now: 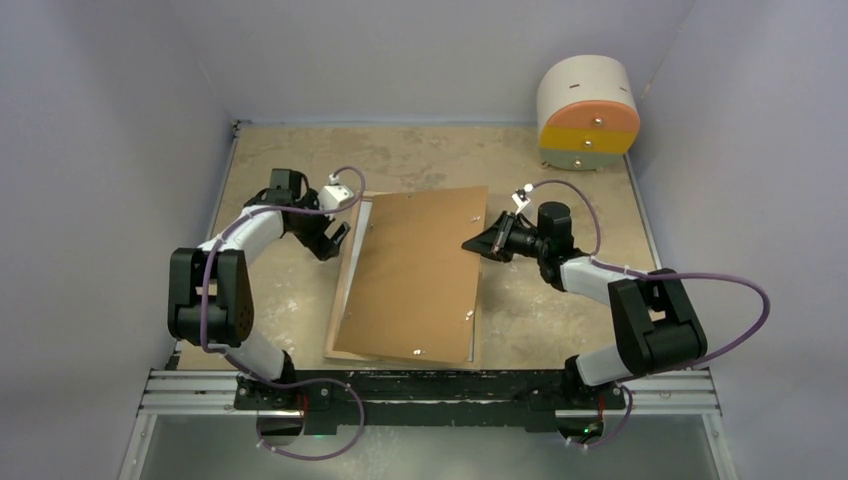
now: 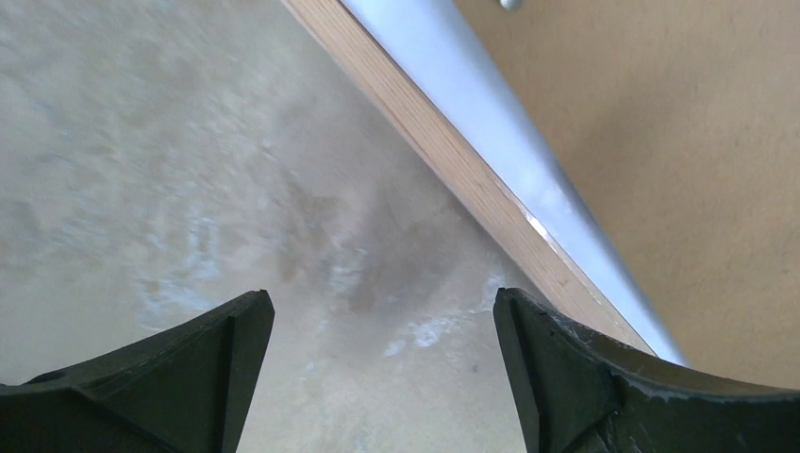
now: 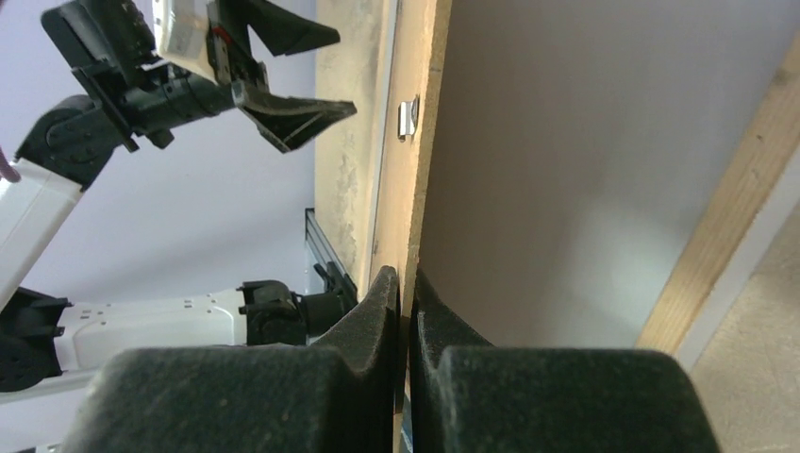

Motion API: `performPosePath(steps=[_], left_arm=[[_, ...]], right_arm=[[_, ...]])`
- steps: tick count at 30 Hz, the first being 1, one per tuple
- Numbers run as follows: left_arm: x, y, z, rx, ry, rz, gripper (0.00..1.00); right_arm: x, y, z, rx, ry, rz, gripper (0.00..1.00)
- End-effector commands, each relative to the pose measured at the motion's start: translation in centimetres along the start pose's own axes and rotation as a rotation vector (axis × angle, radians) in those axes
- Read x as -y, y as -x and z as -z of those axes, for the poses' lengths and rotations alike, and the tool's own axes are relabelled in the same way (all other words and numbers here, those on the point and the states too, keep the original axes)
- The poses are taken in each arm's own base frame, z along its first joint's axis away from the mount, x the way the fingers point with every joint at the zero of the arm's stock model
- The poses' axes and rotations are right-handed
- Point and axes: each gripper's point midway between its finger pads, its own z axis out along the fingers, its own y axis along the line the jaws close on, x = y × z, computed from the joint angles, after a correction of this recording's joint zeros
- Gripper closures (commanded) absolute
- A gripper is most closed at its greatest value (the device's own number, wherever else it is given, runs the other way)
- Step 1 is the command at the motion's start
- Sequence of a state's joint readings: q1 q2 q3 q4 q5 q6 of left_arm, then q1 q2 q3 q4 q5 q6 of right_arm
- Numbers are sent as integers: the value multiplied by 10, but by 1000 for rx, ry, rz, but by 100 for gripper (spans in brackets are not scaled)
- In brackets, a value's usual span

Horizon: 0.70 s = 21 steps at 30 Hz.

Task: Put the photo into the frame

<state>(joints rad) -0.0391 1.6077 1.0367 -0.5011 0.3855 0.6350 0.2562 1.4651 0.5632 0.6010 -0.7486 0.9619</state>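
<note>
A plain brown hardboard sheet (image 1: 415,270) covers most of the frame (image 1: 351,262), of which only a wood-coloured left rim and a pale strip show. The sheet's right edge is raised, and my right gripper (image 1: 470,243) is shut on that edge (image 3: 420,189). In its own view the right gripper (image 3: 406,293) pinches the thin board, with the frame's wooden bar (image 3: 731,217) below. My left gripper (image 1: 335,240) hangs open beside the frame's left rim (image 2: 443,156). In its wrist view the left gripper (image 2: 382,321) has only bare table between its fingers. The photo is hidden.
A round white cabinet (image 1: 588,112) with orange, yellow and green drawers stands at the back right. Small metal clips (image 3: 408,118) sit on the hardboard. Grey walls close in on three sides, and a metal rail (image 1: 430,385) runs along the near edge.
</note>
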Motion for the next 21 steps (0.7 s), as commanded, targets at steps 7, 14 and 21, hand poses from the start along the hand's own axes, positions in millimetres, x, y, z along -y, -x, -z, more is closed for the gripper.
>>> performPosePath(steps=[7,14,21], left_arm=[[14,-48,-22,-77,-7,-35,8],[17,-53,-28,-81,-25,-27,9],[22,-50,-33,-67,-58,-6,10]], right_arm=[[15,-4,1,-36,-7,36,100],[20,-1,-4,-39,-12,42,100],[21,9,-11,-19,-16,63,100]])
